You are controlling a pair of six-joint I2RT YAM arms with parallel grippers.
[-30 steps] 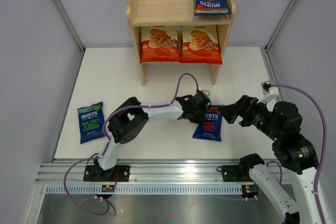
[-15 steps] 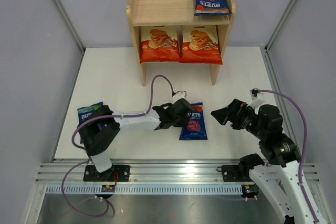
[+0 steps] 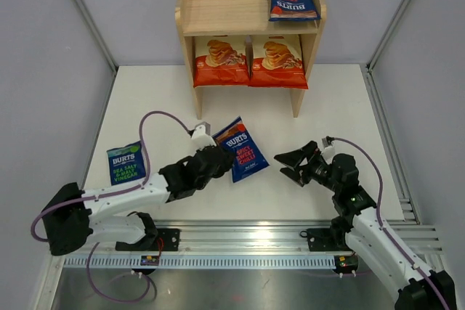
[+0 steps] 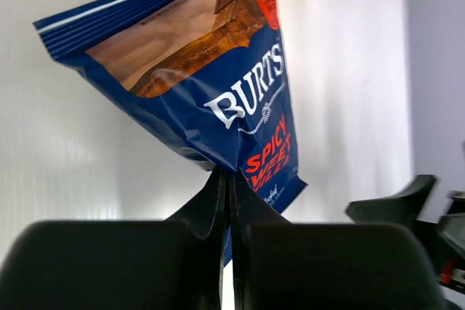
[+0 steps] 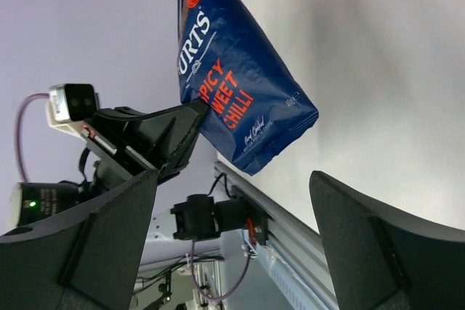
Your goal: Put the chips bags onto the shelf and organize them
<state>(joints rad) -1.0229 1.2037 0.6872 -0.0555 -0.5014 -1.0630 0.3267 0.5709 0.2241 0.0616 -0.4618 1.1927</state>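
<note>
blue-green chip bag point(image 3: 126, 163) lies flat on the table point(image 3: 160, 99), near its left edge. left gripper point(image 3: 221, 159) is clamped tight on one edge of a dark blue chip bag point(image 3: 242, 149), held tilted in front of the shelf point(image 3: 218, 5); contact between its far end and the table cannot be told. on the shelf's lower tier, left orange bag point(image 3: 220, 62) and right orange bag point(image 3: 276, 62) stand side by side. second dark blue bag point(image 3: 290, 1) lies at the top tier's right end. right gripper point(image 3: 290, 164), just right of the held bag, is spread wide and holds nothing.
</note>
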